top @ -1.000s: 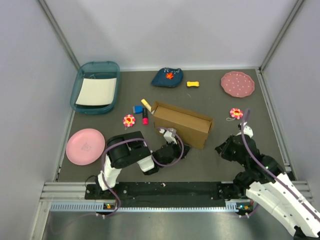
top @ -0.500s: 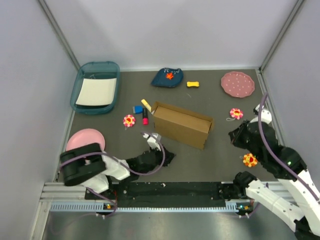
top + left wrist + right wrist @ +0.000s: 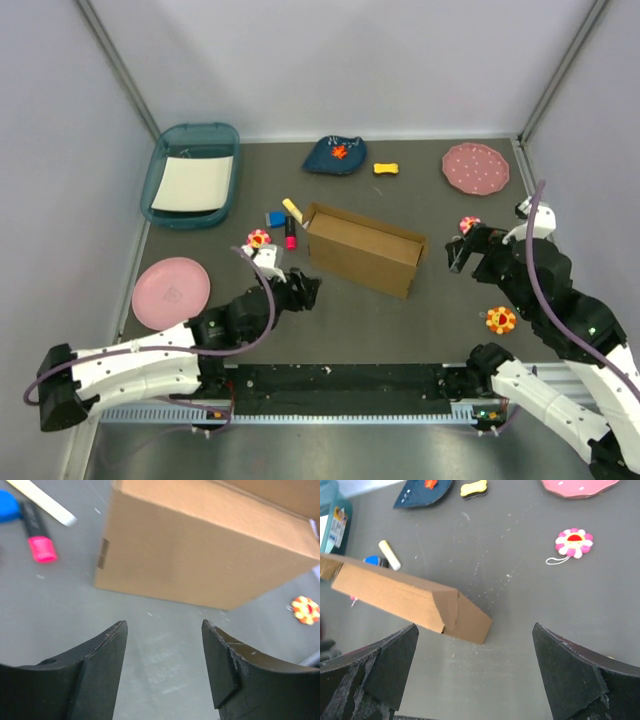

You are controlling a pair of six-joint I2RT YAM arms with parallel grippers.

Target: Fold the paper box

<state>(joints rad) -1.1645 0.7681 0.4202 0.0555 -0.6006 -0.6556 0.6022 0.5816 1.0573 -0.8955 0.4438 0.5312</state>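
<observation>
Both end effectors (image 3: pixel 306 288) (image 3: pixel 460 252) flank the paper box (image 3: pixel 365 250), apparently apart.

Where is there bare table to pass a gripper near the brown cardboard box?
Bare patches: the grey tabletop between the brown cardboard box and the black base rail; also behind the box, up to the dark blue dish and yellow bone toy. Crowded: the box's left end, with pink-capped marker, blue block, cream stick, flower toy.

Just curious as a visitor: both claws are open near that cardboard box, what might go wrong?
Neither the left gripper nor the right gripper holds the paper box, so a one-sided push might slide or tip it. The pink marker lies close by; an arm could sweep it away.
</observation>
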